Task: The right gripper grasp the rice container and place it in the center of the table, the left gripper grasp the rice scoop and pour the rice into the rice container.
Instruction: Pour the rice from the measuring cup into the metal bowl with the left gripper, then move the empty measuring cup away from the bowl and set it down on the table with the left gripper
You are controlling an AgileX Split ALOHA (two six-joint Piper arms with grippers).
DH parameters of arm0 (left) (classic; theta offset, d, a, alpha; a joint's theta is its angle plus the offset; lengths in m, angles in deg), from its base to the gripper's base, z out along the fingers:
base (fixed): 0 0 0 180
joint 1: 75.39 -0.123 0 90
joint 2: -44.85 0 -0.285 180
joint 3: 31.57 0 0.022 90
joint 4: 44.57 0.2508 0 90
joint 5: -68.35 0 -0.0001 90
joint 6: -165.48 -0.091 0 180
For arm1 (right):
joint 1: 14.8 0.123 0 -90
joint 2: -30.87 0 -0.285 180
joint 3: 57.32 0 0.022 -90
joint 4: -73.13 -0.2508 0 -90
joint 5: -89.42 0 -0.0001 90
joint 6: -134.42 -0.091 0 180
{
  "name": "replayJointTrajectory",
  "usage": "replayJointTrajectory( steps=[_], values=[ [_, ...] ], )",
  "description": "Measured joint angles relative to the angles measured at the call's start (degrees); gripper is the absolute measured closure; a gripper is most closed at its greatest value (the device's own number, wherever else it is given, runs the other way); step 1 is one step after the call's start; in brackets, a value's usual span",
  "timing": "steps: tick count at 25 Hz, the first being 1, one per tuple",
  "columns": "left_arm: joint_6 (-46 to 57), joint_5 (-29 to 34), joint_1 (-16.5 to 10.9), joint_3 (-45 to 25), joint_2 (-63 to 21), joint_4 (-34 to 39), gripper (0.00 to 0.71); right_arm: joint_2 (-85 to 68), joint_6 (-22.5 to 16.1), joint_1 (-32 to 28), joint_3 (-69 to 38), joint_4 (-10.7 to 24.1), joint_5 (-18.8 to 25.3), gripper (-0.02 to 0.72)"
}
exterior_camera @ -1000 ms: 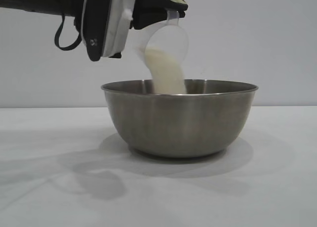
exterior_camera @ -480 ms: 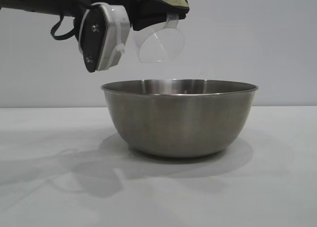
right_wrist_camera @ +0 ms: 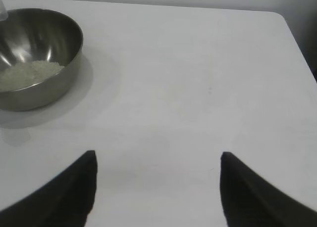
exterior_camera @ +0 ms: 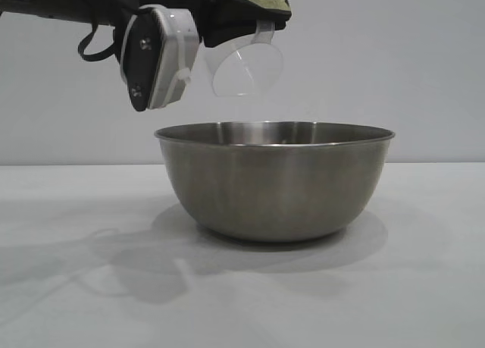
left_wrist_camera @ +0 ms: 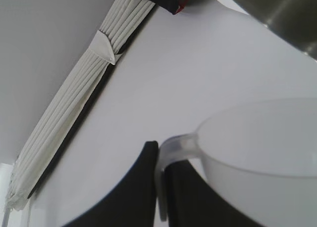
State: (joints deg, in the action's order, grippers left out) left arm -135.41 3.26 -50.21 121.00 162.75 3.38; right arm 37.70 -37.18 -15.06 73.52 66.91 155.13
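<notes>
The rice scoop (exterior_camera: 244, 66) hangs tipped mouth-down above the rice container (exterior_camera: 274, 183), clear of its rim and empty as far as its translucent wall shows. The left gripper (exterior_camera: 254, 18) is clamped tight on the scoop's loop handle (left_wrist_camera: 171, 147), with its black fingers (left_wrist_camera: 133, 187) pinching either side; the arm reaches in from ten o'clock in the exterior view and is cut off by the frame's top edge. The steel bowl stands upright near the middle of the table (exterior_camera: 68, 287), with bare white surface all round it. A low heap of rice (right_wrist_camera: 27, 73) lies inside, seen only from the right wrist; the bowl's wall hides it in the exterior view. The right gripper (right_wrist_camera: 157, 187) sits well apart from the bowl, its jaws spread wide and empty, with only the fingertips in frame. From there the bowl is at ten o'clock and the table's far edge and rounded corner at one o'clock.
</notes>
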Motion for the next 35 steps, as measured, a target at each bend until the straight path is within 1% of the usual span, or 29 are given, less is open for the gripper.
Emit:
replayJointTrajectory(
  steps=[10,12,15,18,22,31,35],
  values=[
    [1.1,0.0,0.0,0.0,0.0,-0.3,0.71,0.0,0.0,0.0,0.0,0.0,0.0,0.255],
    [3.0,0.0,0.0,0.0,0.0,-1.3,0.71,0.0,0.0,0.0,0.0,0.0,0.0,0.255],
    [9.9,0.0,0.0,0.0,0.0,-4.9,0.71,0.0,0.0,0.0,0.0,0.0,0.0,0.255],
    [19.8,0.0,0.0,0.0,0.0,-11.6,0.71,0.0,0.0,0.0,0.0,0.0,0.0,0.255],
    [32.5,0.0,0.0,0.0,0.0,-24.1,0.71,0.0,0.0,0.0,0.0,0.0,0.0,0.255],
    [68.9,0.0,0.0,0.0,-0.2,-50.4,0.71,0.0,0.0,0.0,0.0,0.0,0.0,0.255],
    [79.9,0.0,0.0,-0.3,-0.4,-61.1,0.71,0.0,0.0,0.0,0.0,0.0,0.0,0.255]
  ],
)
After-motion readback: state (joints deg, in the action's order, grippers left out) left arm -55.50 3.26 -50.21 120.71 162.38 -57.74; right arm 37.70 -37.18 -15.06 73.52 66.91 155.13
